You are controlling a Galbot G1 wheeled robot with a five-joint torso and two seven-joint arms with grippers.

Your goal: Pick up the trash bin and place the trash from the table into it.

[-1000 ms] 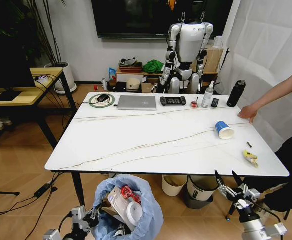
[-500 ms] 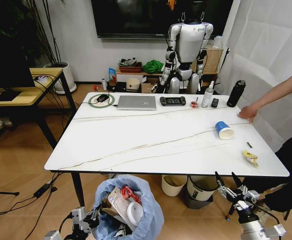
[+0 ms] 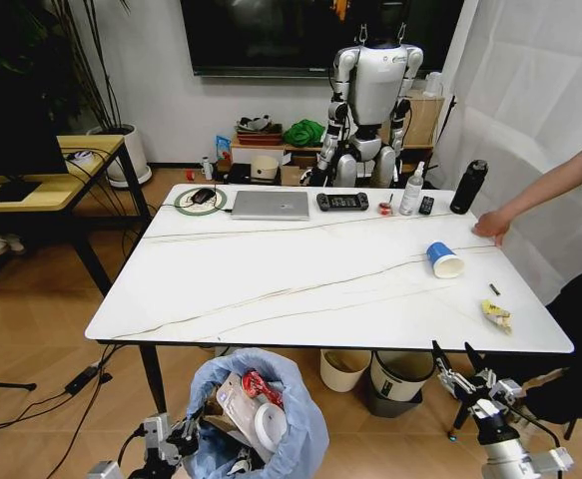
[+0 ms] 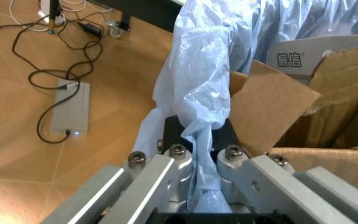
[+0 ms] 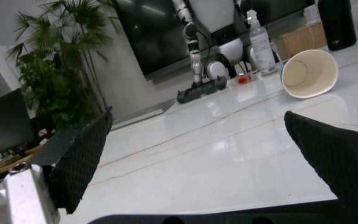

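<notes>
Trash bin (image 3: 259, 419) hangs below the desk's (image 3: 300, 289) near edge, my left end effector (image 4: 195, 161) pinching its blue bag at the rim, cardboard and paper inside. My right end effector (image 3: 459, 365) sits low off the near right corner, fingers spread. On the desk's right side I see a blue cup (image 3: 445, 259) lying tipped and a yellow wrapper (image 3: 496, 316) near the edge.

Left gripper (image 4: 197, 161): grey metal finger links, silver socket-head screws, black core. Right gripper (image 5: 210, 154): wide black fingers (image 5: 82, 161), knurled diamond-textured pads, silver-white metal link beside.
</notes>
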